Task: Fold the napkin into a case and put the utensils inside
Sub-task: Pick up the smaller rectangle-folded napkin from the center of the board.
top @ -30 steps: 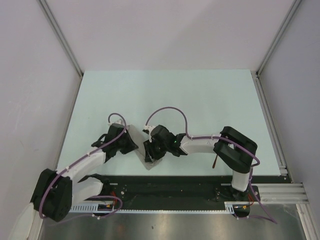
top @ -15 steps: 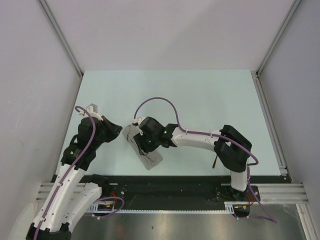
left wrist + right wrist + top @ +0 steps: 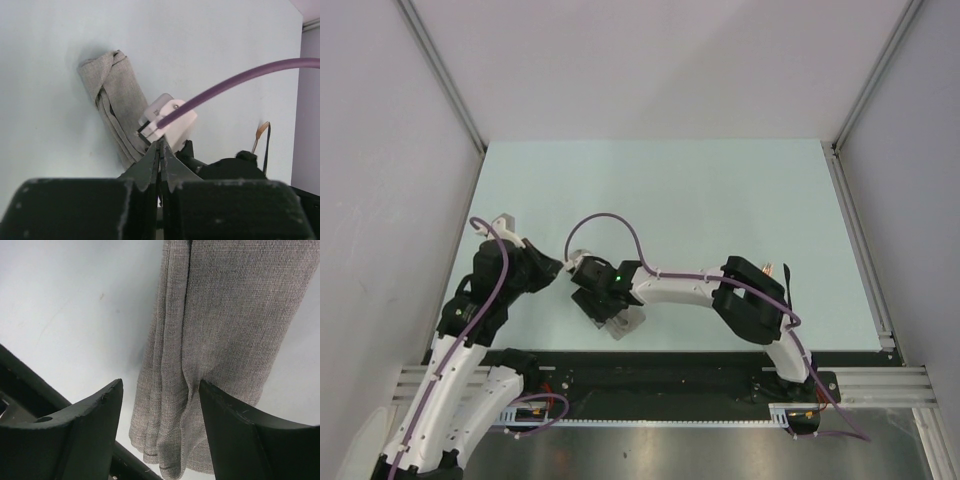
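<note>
While the left gripper (image 3: 553, 267) hangs at the left of the top view, fingers pressed together on nothing, the case (image 3: 628, 322) (the napkin folded narrow) lies just right of it at lower centre, its long axis slanting from upper left to lower right. Over one end the right gripper (image 3: 160, 385) is spread wide, with cloth running up between its fingers, so this arm is nearer. Well apart at right lie the utensils (image 3: 778, 273), not yet inside.

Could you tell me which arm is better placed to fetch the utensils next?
Probably the right. The fork and black piece lie on its side of the table, beside its elbow, and the right gripper is open above the case. The left gripper is shut, across the case from them.
</note>
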`<action>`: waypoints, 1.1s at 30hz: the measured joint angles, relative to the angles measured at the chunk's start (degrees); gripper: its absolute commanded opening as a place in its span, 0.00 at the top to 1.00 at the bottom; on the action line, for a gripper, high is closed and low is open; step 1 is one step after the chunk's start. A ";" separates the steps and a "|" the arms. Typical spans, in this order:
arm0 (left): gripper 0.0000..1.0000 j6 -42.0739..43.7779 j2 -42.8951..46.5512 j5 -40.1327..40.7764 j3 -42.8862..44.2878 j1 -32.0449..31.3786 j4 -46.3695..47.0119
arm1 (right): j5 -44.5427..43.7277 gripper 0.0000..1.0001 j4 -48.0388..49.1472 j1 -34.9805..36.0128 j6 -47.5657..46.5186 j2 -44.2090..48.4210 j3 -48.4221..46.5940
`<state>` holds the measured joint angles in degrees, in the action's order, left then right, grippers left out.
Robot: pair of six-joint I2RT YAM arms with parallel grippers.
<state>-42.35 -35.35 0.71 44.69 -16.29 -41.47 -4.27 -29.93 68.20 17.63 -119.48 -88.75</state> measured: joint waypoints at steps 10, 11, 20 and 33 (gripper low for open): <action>0.95 0.42 1.86 -1.42 0.22 0.00 -0.61 | -11.26 0.45 -8.26 4.61 -0.33 -6.14 -8.79; 0.95 0.42 1.90 -1.46 0.22 0.00 -0.72 | -12.07 0.47 -8.87 4.96 -0.09 -6.56 -9.51; 0.95 0.44 2.78 -1.60 0.24 0.09 -1.53 | -18.51 0.77 -11.58 6.32 1.33 -8.57 -12.37; 0.95 0.63 2.75 -1.60 0.22 0.09 -1.55 | -7.19 0.92 -9.79 1.86 0.76 -2.47 -7.02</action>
<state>-41.71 -32.60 -0.89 44.91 -16.21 -43.03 -11.46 -39.72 70.06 18.39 -121.95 -95.77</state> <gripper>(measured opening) 0.047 0.147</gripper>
